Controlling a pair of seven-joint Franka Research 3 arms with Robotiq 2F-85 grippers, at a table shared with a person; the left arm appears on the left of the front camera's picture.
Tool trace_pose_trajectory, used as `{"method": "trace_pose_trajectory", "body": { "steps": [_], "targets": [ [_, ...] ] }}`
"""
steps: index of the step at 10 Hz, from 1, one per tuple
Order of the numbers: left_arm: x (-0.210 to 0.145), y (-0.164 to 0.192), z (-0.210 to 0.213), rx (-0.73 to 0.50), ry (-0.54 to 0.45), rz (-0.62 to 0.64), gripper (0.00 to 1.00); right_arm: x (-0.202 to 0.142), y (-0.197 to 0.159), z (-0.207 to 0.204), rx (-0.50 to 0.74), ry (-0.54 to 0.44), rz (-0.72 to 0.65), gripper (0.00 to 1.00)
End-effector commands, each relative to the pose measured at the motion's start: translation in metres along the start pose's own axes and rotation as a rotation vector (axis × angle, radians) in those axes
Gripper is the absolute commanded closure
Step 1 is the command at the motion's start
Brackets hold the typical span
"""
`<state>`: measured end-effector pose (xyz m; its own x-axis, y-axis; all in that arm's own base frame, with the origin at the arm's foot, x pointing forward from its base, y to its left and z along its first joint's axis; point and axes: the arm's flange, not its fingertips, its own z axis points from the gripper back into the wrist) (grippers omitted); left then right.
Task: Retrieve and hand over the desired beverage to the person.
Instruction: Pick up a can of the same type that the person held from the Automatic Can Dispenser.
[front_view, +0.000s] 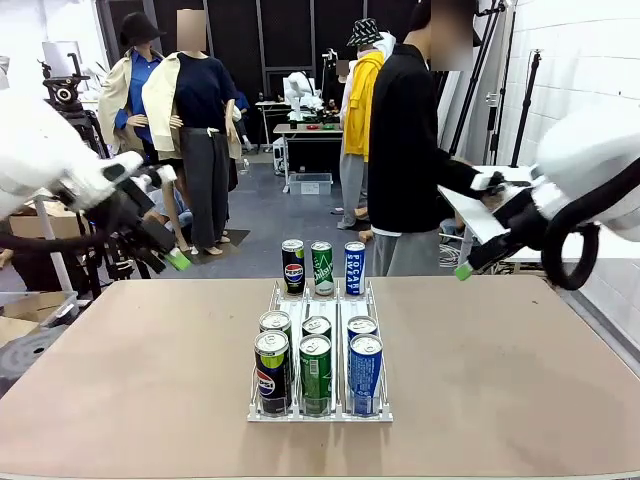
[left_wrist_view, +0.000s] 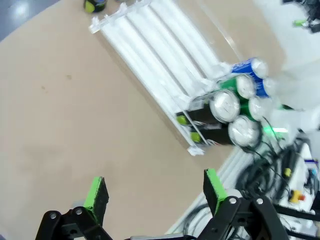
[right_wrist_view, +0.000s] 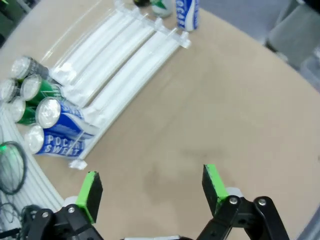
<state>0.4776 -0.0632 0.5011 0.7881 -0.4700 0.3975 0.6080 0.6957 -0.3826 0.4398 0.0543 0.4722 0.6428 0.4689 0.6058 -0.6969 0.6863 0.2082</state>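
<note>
Currently left end effector (left_wrist_view: 154, 189), right end effector (right_wrist_view: 150, 187) gaping, empty.

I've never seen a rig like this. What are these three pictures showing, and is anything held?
Two white robot arms work at a tan table. The wide picture looks across it at the person opposite. The other two come from wrist cameras, looking along the left fingers and right fingers, black with green pads. A white rack on the table holds black, green and blue drink cans. Both pairs of fingers are open, holding nothing.
</note>
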Motion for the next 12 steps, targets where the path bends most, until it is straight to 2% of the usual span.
{"method": "trace_pose_trajectory", "body": {
  "steps": [1, 3, 5, 6, 9, 12],
  "targets": [
    [0.0, 0.034, 0.021, -0.135, -0.058, 0.044, 0.0, -0.02, -0.034, 0.013, 0.2, -0.094, -0.086, 0.0],
    [-0.019, 0.055, 0.049, -0.224, -0.184, 0.078, 0.0, -0.058, -0.068, 0.036, 0.394, -0.311, -0.171, 0.0],
    [-0.045, 0.07, 0.078, -0.326, -0.318, 0.104, 0.0, -0.102, -0.084, 0.054, 0.476, -0.5, -0.234, 0.0],
    [-0.058, 0.081, 0.084, -0.361, -0.362, 0.132, 0.0, -0.12, -0.088, 0.061, 0.487, -0.562, -0.255, 0.0],
    [-0.1, 0.104, 0.09, -0.431, -0.51, 0.117, 0.0, -0.153, -0.086, 0.077, 0.504, -0.644, -0.328, 0.0],
    [-0.12, 0.115, 0.065, -0.427, -0.568, 0.079, 0.0, -0.148, -0.088, 0.083, 0.517, -0.638, -0.393, 0.0]
  ]
}}
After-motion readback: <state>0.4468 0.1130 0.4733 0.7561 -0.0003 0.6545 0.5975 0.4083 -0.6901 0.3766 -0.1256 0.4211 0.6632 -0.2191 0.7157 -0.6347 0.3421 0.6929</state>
